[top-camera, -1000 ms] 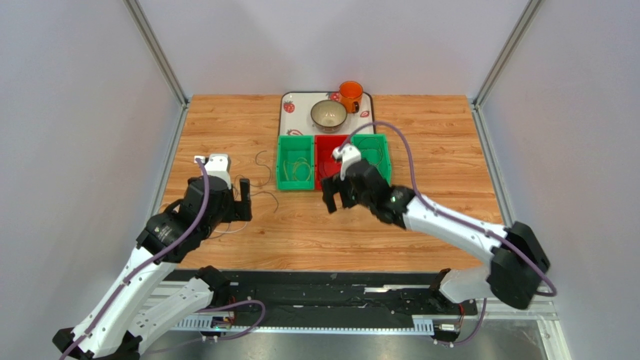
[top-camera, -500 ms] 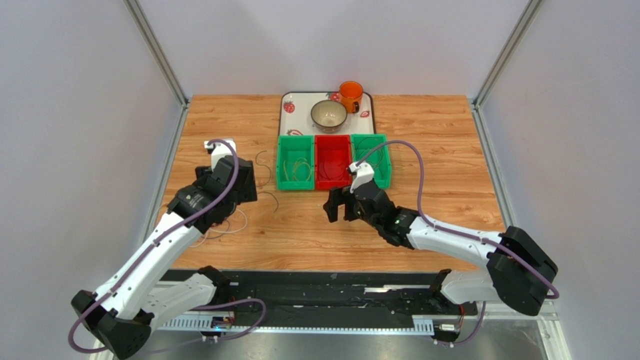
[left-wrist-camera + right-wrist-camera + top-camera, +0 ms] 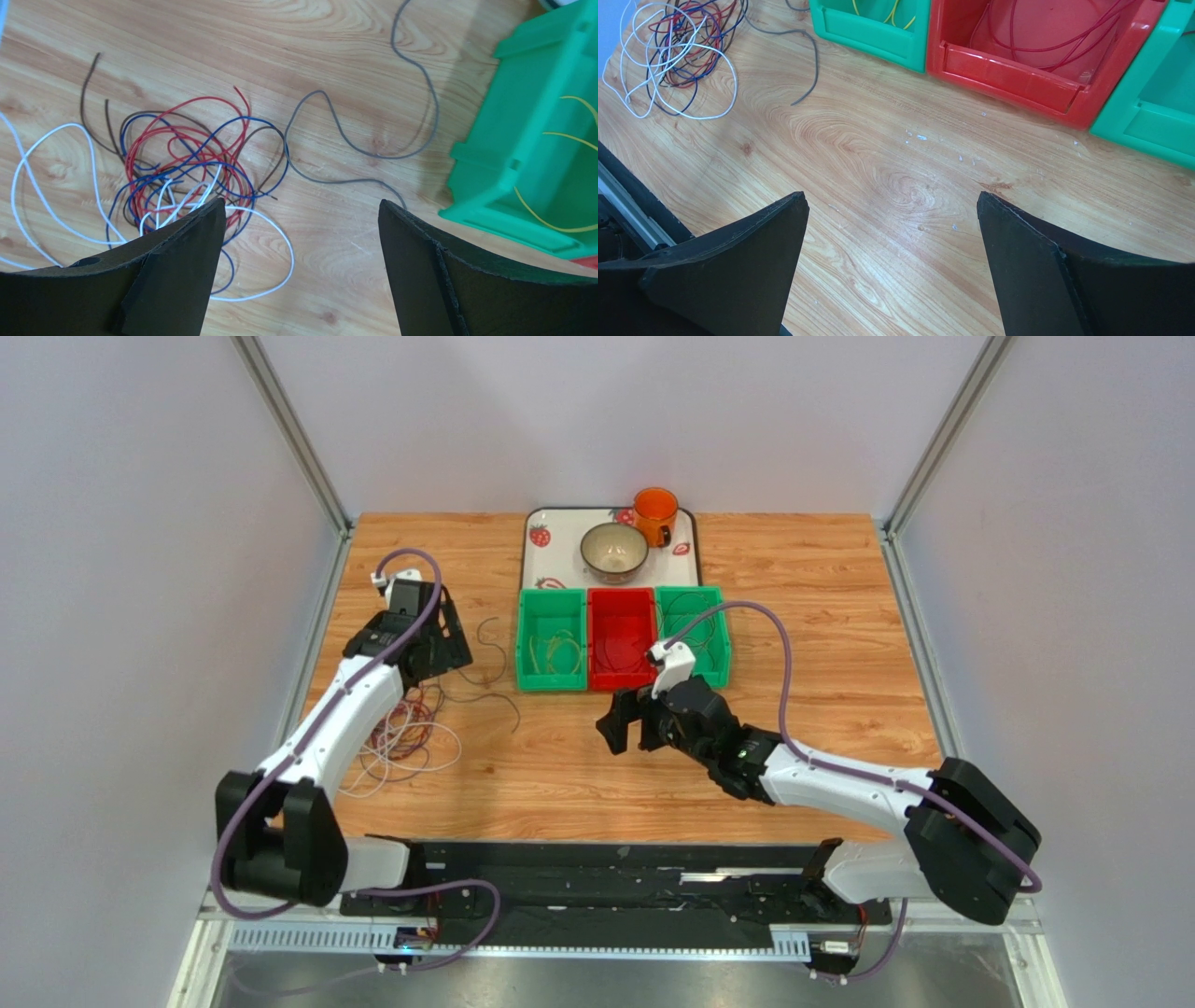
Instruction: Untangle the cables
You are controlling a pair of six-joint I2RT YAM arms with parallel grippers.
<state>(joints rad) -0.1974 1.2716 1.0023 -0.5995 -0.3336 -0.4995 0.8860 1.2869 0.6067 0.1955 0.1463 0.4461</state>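
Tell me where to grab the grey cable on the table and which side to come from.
Take the grey cable at its wide bend between the tangle and the green bin, coming straight down with the left tool, which hangs open above it. There it lies flat and clear of other wires; nearer the tangle you would likely catch those too.

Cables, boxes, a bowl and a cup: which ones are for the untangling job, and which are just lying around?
For the job: tangle of cables; loose grey cable; red bin and green bin, with some cables already inside.

Just lying about: tray; bowl; orange cup.
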